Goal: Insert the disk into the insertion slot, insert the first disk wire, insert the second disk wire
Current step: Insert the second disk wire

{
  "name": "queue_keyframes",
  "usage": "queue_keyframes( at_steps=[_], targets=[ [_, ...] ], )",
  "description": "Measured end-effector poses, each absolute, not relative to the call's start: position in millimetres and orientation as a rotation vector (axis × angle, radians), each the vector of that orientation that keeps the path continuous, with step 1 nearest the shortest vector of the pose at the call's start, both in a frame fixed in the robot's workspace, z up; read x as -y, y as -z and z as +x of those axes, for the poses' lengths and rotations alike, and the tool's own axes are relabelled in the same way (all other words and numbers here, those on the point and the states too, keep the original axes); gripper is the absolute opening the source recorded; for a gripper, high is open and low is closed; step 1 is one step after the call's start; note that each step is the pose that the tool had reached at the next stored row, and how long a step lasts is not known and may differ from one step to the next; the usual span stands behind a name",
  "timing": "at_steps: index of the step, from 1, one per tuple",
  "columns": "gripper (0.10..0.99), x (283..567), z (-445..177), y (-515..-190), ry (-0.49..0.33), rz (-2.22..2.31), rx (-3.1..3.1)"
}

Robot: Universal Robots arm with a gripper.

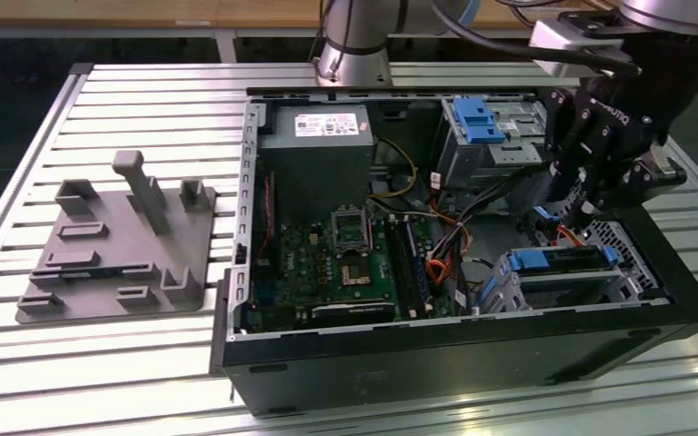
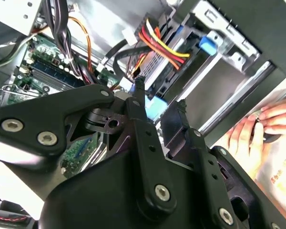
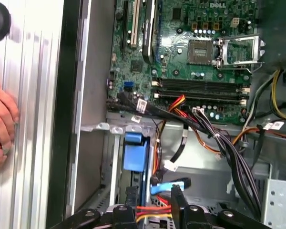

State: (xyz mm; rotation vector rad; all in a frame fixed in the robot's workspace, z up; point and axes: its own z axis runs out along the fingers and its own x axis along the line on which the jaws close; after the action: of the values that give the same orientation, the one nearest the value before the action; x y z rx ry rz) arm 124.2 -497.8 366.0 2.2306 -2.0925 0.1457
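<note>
The disk (image 1: 562, 262), with its blue carrier, lies in the insertion slot (image 1: 622, 250), a silver perforated cage at the front right corner of the open computer case. My gripper (image 1: 567, 218) hangs just above and behind that cage, among loose cables. In both wrist views its black fingers (image 3: 176, 198) stand apart. A light-blue wire connector (image 3: 169, 185) lies between and just beyond the fingertips (image 2: 139, 88), and the other finger stands clear of it. A red, yellow and black wire bundle (image 2: 162, 45) runs toward the disk's carrier (image 3: 135, 152).
The motherboard (image 1: 349, 263) covers the left part of the case floor, and a taller metal bay with a blue latch (image 1: 476, 123) stands at the back. A grey fixture plate (image 1: 106, 245) lies on the slatted table at the exterior view's left. A person's hand (image 2: 271, 124) rests outside the case wall.
</note>
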Motion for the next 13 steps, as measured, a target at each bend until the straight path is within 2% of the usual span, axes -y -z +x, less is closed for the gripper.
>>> queue_keyframes(
  at_steps=[13],
  targets=[
    [0.416,497.8,114.5,-358.1,-0.164,2.187,2.115]
  ],
)
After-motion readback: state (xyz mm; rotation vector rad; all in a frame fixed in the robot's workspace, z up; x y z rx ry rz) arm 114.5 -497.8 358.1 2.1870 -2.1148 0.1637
